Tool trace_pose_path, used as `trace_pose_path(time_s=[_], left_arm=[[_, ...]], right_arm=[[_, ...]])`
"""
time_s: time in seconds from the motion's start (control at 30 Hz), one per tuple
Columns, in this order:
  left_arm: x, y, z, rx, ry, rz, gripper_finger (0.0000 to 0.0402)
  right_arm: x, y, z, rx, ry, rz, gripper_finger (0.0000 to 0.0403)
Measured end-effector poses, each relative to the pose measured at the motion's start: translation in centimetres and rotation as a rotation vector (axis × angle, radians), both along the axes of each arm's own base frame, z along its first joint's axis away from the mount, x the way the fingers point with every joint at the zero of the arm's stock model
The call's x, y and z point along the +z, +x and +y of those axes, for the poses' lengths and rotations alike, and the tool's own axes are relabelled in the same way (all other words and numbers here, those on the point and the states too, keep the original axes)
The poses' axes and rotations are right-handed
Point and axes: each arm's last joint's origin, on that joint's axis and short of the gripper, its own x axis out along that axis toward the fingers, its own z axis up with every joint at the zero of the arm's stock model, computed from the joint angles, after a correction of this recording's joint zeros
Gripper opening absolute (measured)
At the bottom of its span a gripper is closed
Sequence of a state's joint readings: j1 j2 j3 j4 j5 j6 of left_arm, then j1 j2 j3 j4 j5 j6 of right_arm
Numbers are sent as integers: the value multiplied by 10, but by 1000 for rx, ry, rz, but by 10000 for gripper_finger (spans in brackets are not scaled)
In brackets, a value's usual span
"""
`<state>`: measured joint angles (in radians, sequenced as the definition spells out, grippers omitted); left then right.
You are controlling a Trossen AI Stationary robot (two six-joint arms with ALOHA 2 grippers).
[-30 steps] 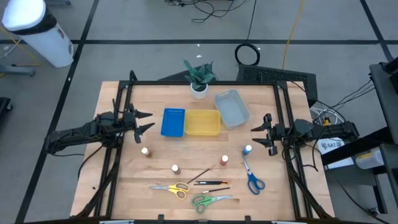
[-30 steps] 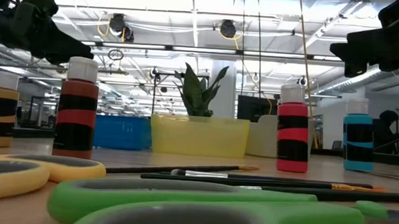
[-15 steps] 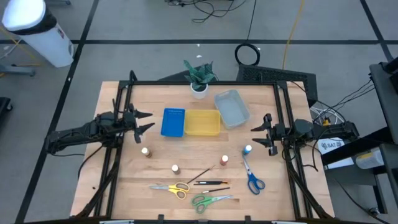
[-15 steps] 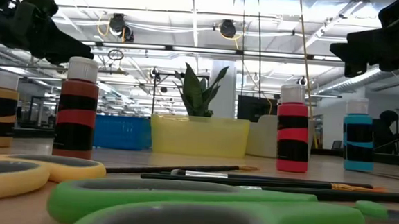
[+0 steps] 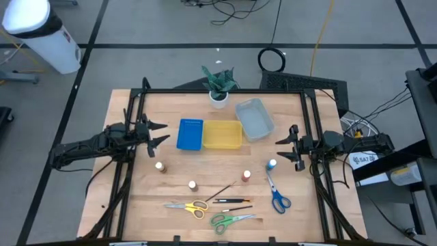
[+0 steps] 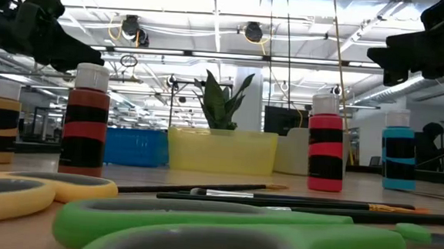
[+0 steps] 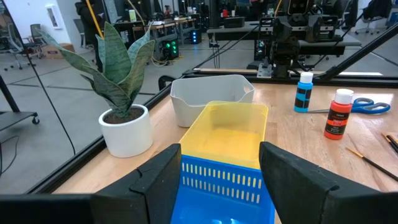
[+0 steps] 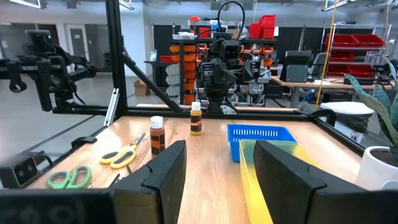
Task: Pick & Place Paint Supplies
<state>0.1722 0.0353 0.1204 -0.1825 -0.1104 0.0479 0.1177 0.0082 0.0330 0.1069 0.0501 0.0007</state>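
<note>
Four tiny paint bottles stand upright on the table: one [image 5: 160, 166] near my left gripper, one [image 5: 192, 185], one [image 5: 246, 176], and a blue one [image 5: 272, 165] near my right gripper. Yellow scissors [image 5: 188, 206], green scissors [image 5: 229, 220], blue scissors [image 5: 276, 195] and thin dark brushes [image 5: 232, 201] lie flat toward the near edge. My left gripper [image 5: 164, 133] hovers open beside the blue tray. My right gripper [image 5: 281, 149] hovers open just beyond the blue bottle. Neither touches anything.
A blue tray [image 5: 190, 134], a yellow tray [image 5: 222, 134] and a clear tray [image 5: 254, 118] sit in a row at the table's middle, with a potted green plant [image 5: 218, 85] at the far edge. Black frame rails [image 5: 130, 171] run along both sides.
</note>
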Motion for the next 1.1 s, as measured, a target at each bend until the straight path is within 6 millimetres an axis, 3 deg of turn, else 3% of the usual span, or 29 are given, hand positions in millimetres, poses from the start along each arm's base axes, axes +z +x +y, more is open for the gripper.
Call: trace_pose_path(time_s=[0.23, 0.5, 0.83, 0.97, 1.1], left_arm=[[0, 0, 0, 0, 0, 0, 230], [0, 0, 0, 0, 0, 0, 230], [0, 0, 0, 0, 0, 0, 230], [0, 0, 0, 0, 0, 0, 230], [0, 0, 0, 0, 0, 0, 230]], right_arm=[[4, 0, 0, 60, 492, -8, 172], [5, -1, -2, 12, 707, -31, 177], [11, -1, -1, 13, 635, -95, 178], [24, -5, -3, -16, 502, -246, 177], [28, -6, -2, -10, 317, -281, 172]])
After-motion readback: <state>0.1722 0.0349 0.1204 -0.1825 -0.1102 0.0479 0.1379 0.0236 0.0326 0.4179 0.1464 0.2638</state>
